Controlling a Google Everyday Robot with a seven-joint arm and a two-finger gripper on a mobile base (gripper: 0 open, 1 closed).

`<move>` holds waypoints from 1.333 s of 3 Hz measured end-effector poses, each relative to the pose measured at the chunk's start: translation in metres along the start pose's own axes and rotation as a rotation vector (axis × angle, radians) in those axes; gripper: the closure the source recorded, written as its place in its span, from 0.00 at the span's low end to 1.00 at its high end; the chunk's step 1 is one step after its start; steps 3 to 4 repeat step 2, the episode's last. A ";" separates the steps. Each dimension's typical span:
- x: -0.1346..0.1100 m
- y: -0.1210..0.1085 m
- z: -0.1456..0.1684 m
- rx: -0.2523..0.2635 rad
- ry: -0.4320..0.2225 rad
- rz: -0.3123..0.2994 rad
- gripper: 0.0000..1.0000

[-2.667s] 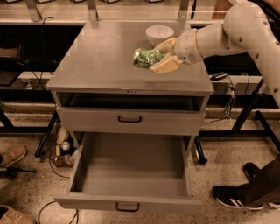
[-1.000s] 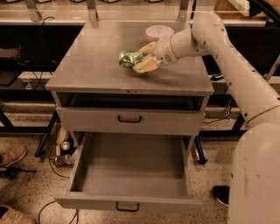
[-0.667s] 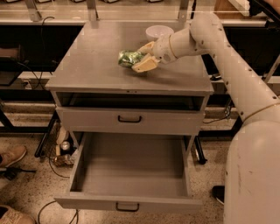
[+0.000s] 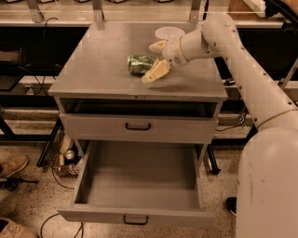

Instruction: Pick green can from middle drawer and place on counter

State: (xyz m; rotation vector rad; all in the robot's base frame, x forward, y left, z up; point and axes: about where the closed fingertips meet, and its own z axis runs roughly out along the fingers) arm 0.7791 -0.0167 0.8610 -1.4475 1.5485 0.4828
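The green can [image 4: 139, 63] lies on its side on the grey counter [image 4: 98, 69], near its middle. My gripper [image 4: 157, 59] is just to the right of the can, low over the counter. It is open, with one pale finger [image 4: 157, 46] behind and the other [image 4: 156, 71] in front, and the can's right end sits at their tips. The middle drawer [image 4: 135, 214] is pulled far out below and its tray holds nothing.
A round white bowl [image 4: 169, 33] stands on the counter behind the gripper. A closed drawer with a black handle [image 4: 138, 126] sits under a dark slot. A shelf with metal posts [image 4: 98, 10] runs behind. Shoes [image 4: 13, 165] and cables lie on the floor at left.
The gripper carried the can leftward over the counter, then its fingers spread apart. The can now lies on the counter at the fingertips.
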 end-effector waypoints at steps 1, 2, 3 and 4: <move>-0.001 -0.001 -0.020 0.033 -0.005 -0.002 0.00; -0.014 0.002 -0.072 0.137 -0.003 -0.027 0.00; -0.014 0.002 -0.072 0.137 -0.003 -0.027 0.00; -0.014 0.002 -0.072 0.137 -0.003 -0.027 0.00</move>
